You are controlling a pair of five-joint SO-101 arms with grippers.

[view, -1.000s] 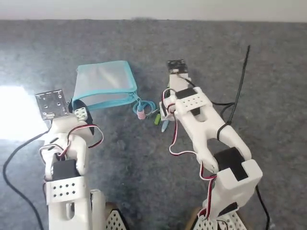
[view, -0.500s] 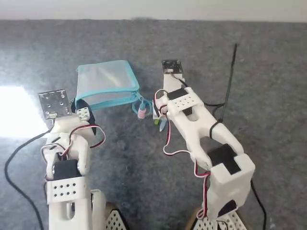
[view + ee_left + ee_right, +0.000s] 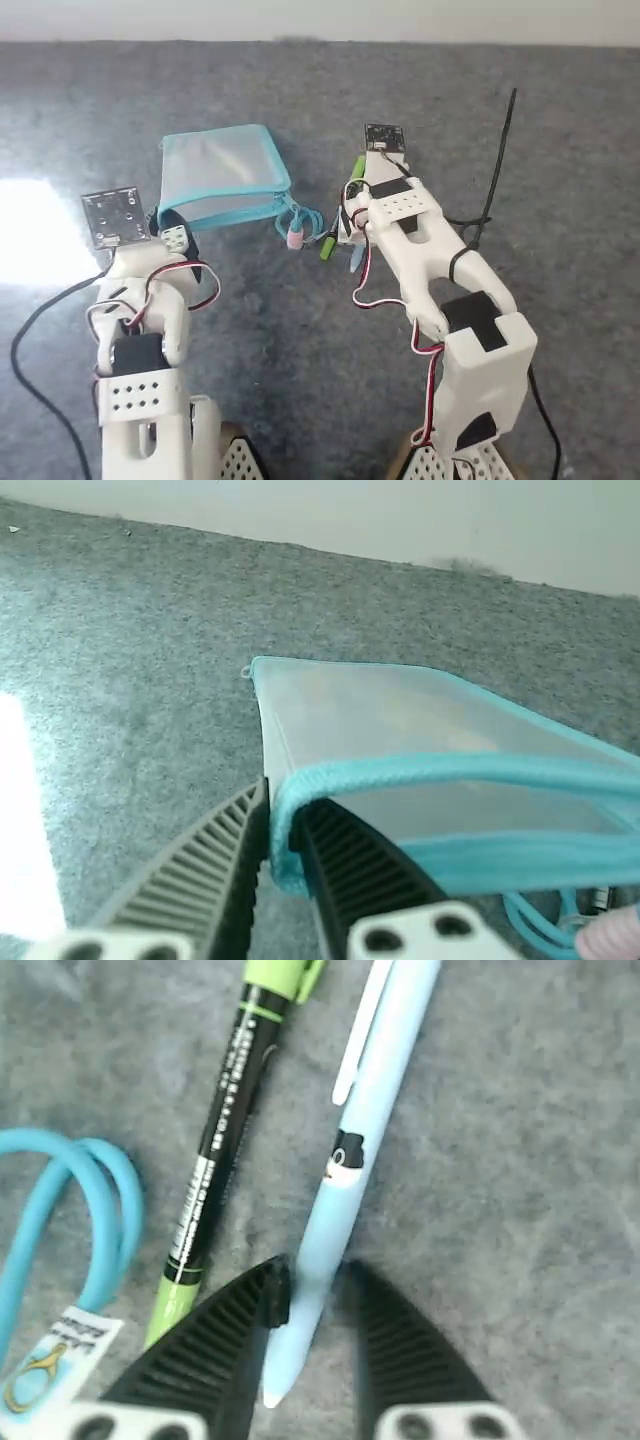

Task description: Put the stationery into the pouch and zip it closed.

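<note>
Pouch (image 3: 215, 170) edge stays pinched by left gripper (image 3: 280, 820); right gripper (image 3: 310, 1280), clamping blue pen (image 3: 365, 1110), is down at the table.

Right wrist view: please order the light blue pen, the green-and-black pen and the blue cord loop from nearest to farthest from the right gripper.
1. The light blue pen, between the fingers of the right gripper.
2. The green-and-black pen, alongside it on the cord's side.
3. The blue cord loop, beyond that pen.
</note>
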